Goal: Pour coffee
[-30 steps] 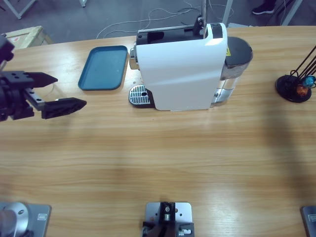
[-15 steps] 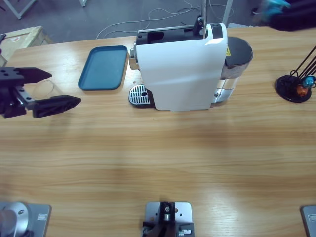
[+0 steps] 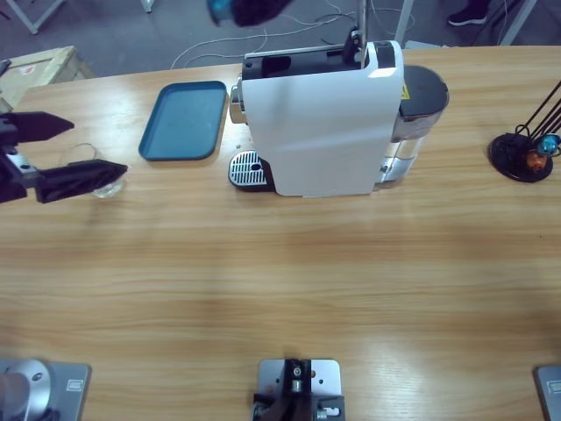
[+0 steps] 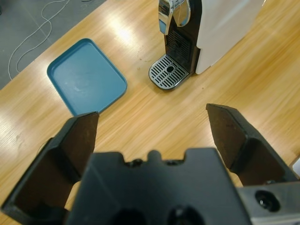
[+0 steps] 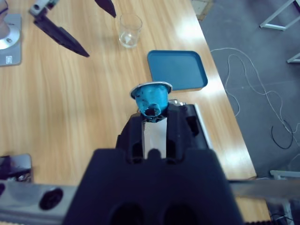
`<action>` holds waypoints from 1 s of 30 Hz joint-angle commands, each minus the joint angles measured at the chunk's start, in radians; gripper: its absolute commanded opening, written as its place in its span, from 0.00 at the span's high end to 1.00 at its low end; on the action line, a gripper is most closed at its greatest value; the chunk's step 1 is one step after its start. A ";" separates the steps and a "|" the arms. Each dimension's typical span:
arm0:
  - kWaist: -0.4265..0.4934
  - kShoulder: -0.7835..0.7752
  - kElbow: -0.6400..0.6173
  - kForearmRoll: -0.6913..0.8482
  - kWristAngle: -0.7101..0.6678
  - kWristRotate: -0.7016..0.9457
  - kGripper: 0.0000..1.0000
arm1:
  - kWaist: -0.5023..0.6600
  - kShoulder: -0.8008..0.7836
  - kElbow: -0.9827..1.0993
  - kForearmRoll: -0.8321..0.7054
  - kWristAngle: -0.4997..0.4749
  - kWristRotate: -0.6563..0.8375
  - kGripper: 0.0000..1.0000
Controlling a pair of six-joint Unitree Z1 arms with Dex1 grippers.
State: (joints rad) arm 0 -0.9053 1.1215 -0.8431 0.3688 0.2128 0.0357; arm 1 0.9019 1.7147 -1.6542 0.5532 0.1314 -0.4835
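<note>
White coffee machine (image 3: 324, 118) at table's (image 3: 280, 281) far middle, blue tray (image 3: 184, 120) left of it, clear glass (image 3: 105, 182) beside open black jaws, perhaps empty.

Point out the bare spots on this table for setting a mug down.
The wide wood in front of the coffee machine is bare, as is the blue tray. It is crowded by the clear glass under the open left pincer.

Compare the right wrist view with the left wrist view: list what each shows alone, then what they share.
Only the right wrist view shows the blue capsule clamped in the right gripper, the clear glass and the left gripper beside it. Only the left wrist view shows the coffee machine's drip grate and spout. Both show the blue tray and wooden table.
</note>
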 commanded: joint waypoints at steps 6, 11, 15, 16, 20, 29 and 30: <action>0.040 -0.016 0.001 0.021 -0.012 0.013 0.01 | -0.116 0.214 -0.038 0.008 -0.037 -0.052 1.00; 0.040 -0.006 0.002 0.021 -0.020 0.012 0.01 | -0.118 0.246 -0.038 -0.001 -0.035 -0.052 1.00; 0.040 -0.009 0.010 0.021 -0.020 0.012 0.01 | -0.120 0.267 -0.034 -0.001 -0.036 -0.052 1.00; 0.040 -0.010 0.010 0.021 -0.020 0.012 0.01 | -0.122 0.270 -0.033 -0.001 -0.039 -0.052 1.00; 0.040 -0.011 0.014 0.021 -0.020 0.012 0.01 | -0.150 0.266 -0.041 0.002 -0.043 -0.052 1.00; 0.040 -0.003 0.015 0.019 -0.021 0.012 0.01 | -0.152 0.273 -0.023 -0.001 -0.032 -0.053 1.00; 0.040 -0.003 0.015 0.019 -0.021 0.011 0.01 | -0.152 0.272 -0.024 -0.001 -0.026 -0.053 1.00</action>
State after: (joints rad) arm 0 -0.8753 1.1091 -0.8488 0.3743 0.2050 0.0358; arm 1 0.7597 1.9230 -1.6949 0.5533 0.0970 -0.5252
